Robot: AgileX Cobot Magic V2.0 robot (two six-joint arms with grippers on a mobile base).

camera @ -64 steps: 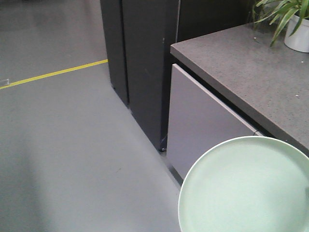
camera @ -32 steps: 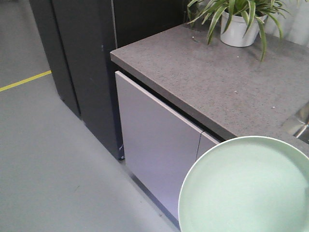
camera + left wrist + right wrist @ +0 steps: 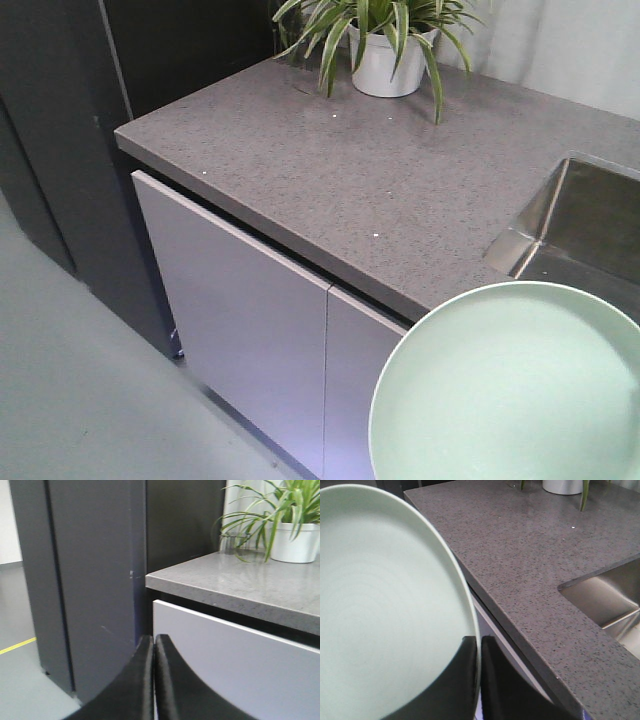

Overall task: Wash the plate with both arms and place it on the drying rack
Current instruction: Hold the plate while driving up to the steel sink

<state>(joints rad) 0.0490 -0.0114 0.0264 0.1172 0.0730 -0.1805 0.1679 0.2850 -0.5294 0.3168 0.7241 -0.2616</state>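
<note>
The plate (image 3: 510, 390) is carried in the air, face toward the front camera, in front of and below the edge of the desk (image 3: 330, 170). It touches neither the desk nor the sink (image 3: 590, 220).

In the right wrist view, the right gripper (image 3: 479, 641) is clamped on the rim of the plate (image 3: 385, 605), one finger on each face. The left gripper (image 3: 154, 639) has its fingers pressed together with nothing between them, and it is well apart from the plate, facing the dark cabinet beside the desk.

Judge the current step as transport: the plate is being brought to the sink and washing has not begun. The drying rack is not in view.

For the next move, lift the plate above the desk edge and carry it across to the sink basin at the right. Keep it away from the potted plant (image 3: 385, 45) at the back. The left gripper must come in before two-arm washing can start.
</note>
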